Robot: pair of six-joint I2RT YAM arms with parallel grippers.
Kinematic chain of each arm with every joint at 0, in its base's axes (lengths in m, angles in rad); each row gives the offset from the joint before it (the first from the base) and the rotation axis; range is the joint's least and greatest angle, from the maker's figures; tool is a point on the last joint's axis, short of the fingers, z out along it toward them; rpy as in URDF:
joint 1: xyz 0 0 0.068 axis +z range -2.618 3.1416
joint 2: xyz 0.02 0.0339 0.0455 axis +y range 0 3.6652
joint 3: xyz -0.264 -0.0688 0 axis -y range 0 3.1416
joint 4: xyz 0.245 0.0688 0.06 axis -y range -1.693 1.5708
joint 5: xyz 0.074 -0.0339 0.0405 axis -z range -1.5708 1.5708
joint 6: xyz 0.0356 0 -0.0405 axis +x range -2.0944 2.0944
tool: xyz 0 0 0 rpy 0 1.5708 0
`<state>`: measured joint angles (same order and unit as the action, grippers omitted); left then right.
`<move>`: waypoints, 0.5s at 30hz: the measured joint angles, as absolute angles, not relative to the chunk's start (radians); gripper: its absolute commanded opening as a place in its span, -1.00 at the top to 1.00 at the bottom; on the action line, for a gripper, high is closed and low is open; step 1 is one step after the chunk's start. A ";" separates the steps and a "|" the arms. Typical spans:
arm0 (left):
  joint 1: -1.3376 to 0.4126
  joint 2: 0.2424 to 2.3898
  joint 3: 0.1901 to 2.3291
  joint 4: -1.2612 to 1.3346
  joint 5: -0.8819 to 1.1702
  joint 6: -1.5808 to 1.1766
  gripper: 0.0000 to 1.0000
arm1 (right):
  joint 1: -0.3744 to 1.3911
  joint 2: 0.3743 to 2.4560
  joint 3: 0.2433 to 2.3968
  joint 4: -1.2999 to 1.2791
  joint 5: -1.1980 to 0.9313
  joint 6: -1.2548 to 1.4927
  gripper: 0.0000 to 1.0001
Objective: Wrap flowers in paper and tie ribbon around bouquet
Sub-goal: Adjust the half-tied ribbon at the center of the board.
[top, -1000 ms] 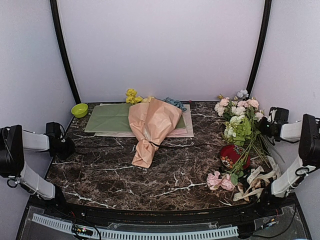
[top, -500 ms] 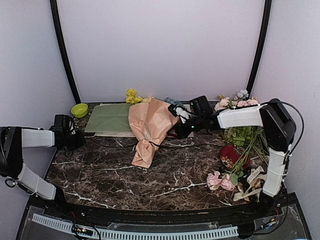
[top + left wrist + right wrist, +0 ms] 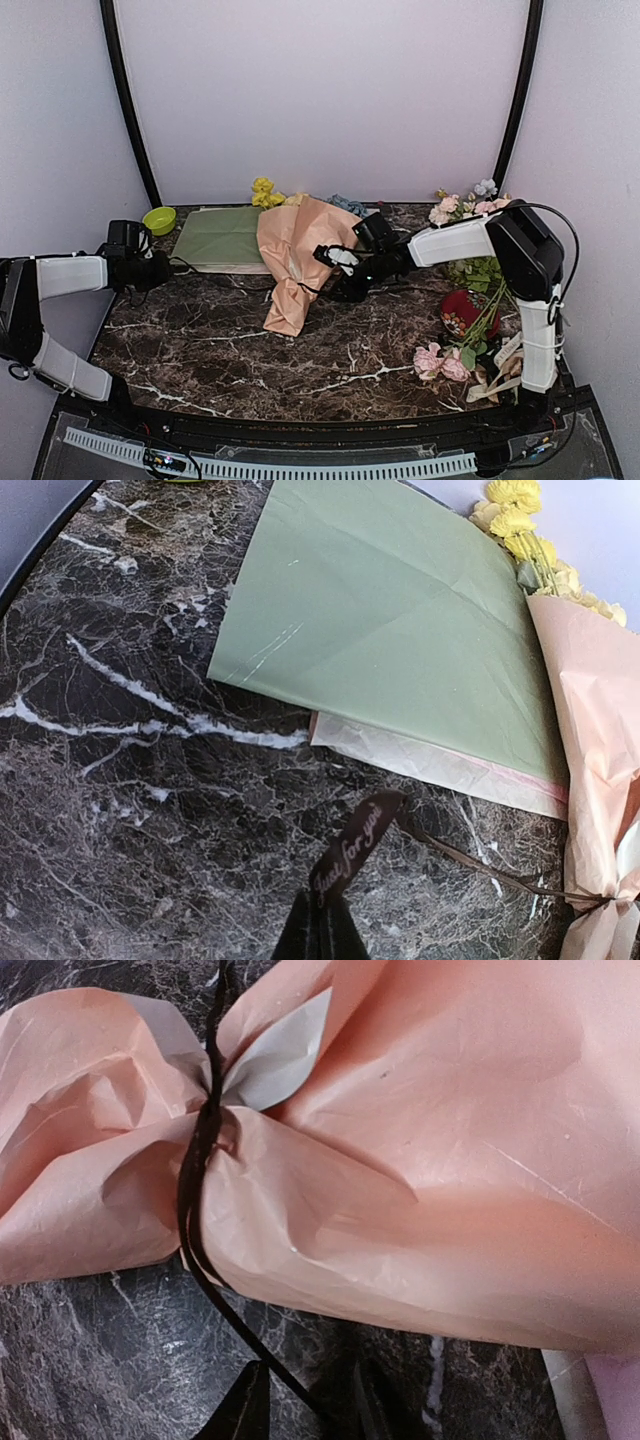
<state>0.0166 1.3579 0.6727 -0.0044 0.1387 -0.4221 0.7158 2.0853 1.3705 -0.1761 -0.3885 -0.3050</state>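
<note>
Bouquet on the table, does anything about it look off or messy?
Yes, mildly. The ribbon around the narrow part of the bouquet sits as loose, uneven strands with no knot showing, its ends trailing off across the table. There the paper is crumpled, and one flap shows its pale inner face.

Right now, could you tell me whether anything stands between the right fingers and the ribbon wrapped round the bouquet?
Nothing visible does. The ribbon runs down from the pinched waist of the bouquet, over the table, and passes between the right fingers, which stand apart.
</note>
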 measured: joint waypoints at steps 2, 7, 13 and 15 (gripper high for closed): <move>0.017 1.357 0.673 -0.005 0.139 -0.422 1.00 | 0.715 2.089 1.368 -0.170 -0.380 -0.311 0.24; 0.013 1.351 0.683 -0.008 0.142 -0.422 1.00 | 0.715 2.091 1.359 -0.156 -0.371 -0.321 0.29; 0.008 1.338 0.685 -0.009 0.145 -0.422 1.00 | 0.715 2.128 1.379 -0.147 -0.369 -0.329 0.98; 0.008 1.334 0.685 -0.012 0.146 -0.422 1.00 | 0.715 2.138 1.383 -0.140 -0.368 -0.335 1.00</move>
